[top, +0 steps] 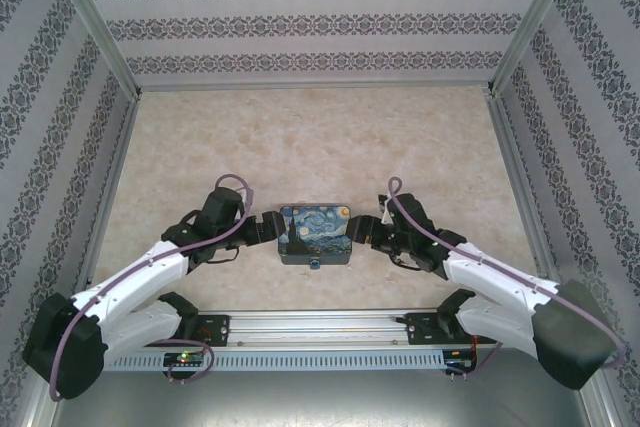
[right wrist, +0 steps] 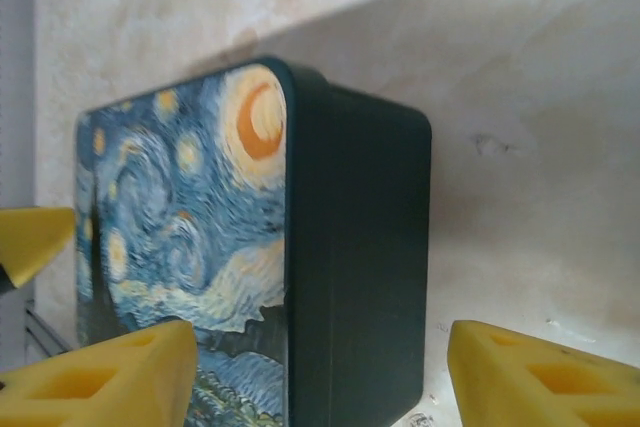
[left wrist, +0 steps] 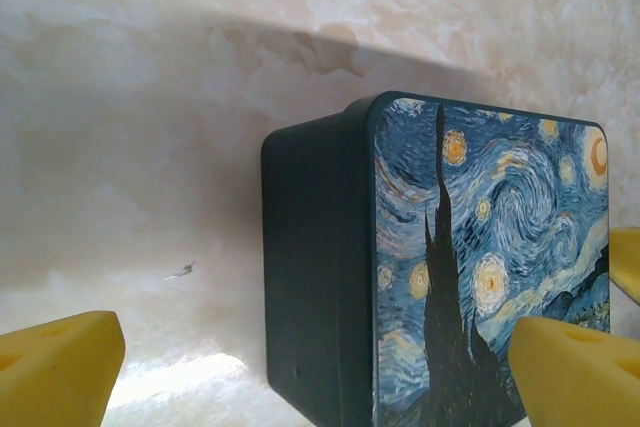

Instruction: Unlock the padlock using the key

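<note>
Top external: painted case point(top: 315, 232) is sat mid-counter point(top: 300, 137), w/ a tiny bluish padlock point(top: 314, 264) seen at its near edge. Left hand point(top: 268, 230) & right hand point(top: 360, 233) are moving at its 2 ends, both spread wide per wrist views.

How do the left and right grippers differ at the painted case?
The left gripper faces the left end of the case, the right gripper its right end. The left gripper's camera sees the dark cypress, the right gripper's the orange moon. Both are open, yellow fingertips straddling a case edge.
</note>
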Robot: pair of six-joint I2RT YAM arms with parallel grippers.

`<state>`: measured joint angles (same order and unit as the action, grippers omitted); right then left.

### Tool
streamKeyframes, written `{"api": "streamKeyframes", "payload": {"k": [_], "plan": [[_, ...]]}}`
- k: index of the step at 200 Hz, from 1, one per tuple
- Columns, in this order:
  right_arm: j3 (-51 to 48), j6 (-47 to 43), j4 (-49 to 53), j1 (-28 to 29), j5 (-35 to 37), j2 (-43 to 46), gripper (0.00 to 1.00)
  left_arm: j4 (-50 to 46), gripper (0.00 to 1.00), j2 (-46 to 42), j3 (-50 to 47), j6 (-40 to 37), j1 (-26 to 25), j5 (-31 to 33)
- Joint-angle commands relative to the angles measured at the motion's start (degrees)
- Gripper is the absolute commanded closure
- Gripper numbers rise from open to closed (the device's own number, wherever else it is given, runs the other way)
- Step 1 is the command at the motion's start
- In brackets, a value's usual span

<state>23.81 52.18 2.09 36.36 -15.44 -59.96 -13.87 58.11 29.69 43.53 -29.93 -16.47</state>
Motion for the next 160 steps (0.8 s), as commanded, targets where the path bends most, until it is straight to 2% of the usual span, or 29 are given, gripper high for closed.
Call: {"api": "streamKeyframes", "payload": {"k": [1, 26, 49, 74, 126, 160], "plan": [[3.0, 1.0, -0.6, 3.1, 4.8, -2.5, 0.36, 6.9, 0.07, 2.0, -0.1, 1.8, -1.6, 0.1], [4.4, 1.3, -1.4, 4.5, 5.7, -5.0, 0.42, 10.6, 0.21, 6.5, 0.4, 2.1, -2.1, -1.6], [5.5, 1.1, -1.2, 4.7, 6.3, -6.2, 0.49, 13.8, 0.28, 10.7, 1.5, 2.7, -3.2, -2.6], [6.3, 1.0, -1.4, 4.4, 6.9, -7.1, 0.52, 15.0, 0.29, 15.1, 3.4, 2.6, -3.8, -2.5], [8.3, 0.9, -4.1, 1.0, 5.0, -11.5, 0.73, 16.8, 0.30, 22.0, 8.4, 1.6, -3.7, -1.4], [12.7, 0.1, -5.4, -0.8, 4.4, -16.8, 0.77, 17.6, 0.30, 27.7, 13.3, 0.3, -3.0, 0.1]]}}
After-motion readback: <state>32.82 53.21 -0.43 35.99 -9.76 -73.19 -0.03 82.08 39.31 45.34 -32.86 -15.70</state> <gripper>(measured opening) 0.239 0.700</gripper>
